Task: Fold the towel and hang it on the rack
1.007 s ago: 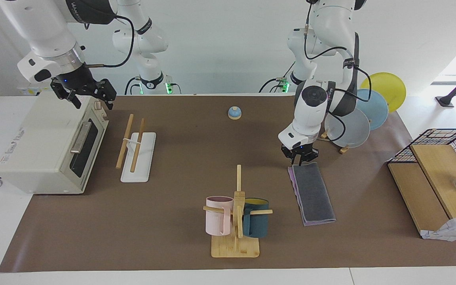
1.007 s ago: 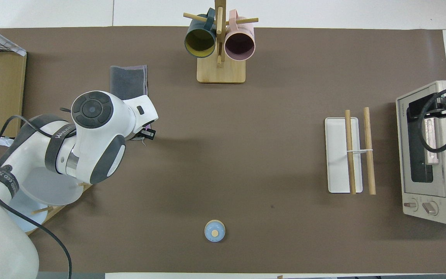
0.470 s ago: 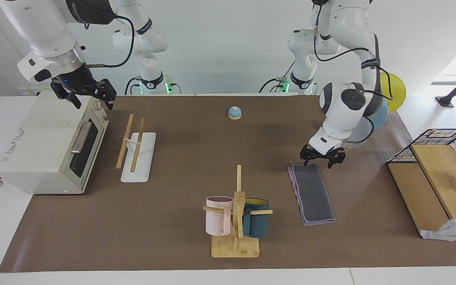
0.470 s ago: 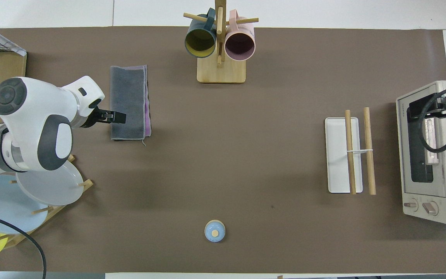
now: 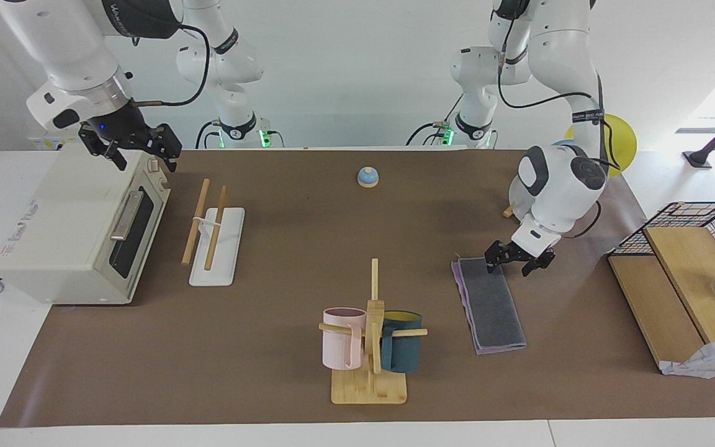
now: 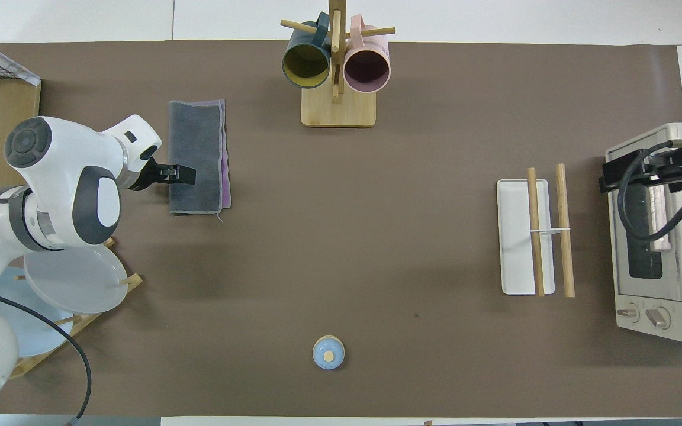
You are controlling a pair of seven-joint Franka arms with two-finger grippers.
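Now, largest to smallest.

Toaster oven (image 5: 78, 230): mid-left of the facing view, at the right arm's end of the table.

Right gripper (image 5: 131, 146): upper left of the facing view, over the oven's top edge; this arm has begun to move. Its fingers are apart, holding nothing.

Left gripper (image 5: 517, 259): right of centre in the facing view, low over the long edge of the towel that faces the left arm's end of the table, near the towel's robot-ward end. Fingers spread apart, holding nothing.

Towel (image 5: 490, 303): lower right of centre in the facing view, upper left in the overhead view. It lies flat, folded to a narrow strip, grey face up with a purple fringe along the edge toward the mug tree. It is not yet on the rack.

Rack (image 5: 215, 239): mid-left of the facing view, beside the oven, its two rods running roughly parallel to the towel's length; well apart from the towel.

Mug tree (image 5: 372, 338): bottom centre of the facing view, between towel and rack, farther from the robots.

Key relation: the strip's long axis runs away from the robots; the left gripper sits at its side edge, so the cloth lies toward the table's middle from the open fingers. The left arm is much the nearer one.

Judgement: a pinch on that edge looks next.
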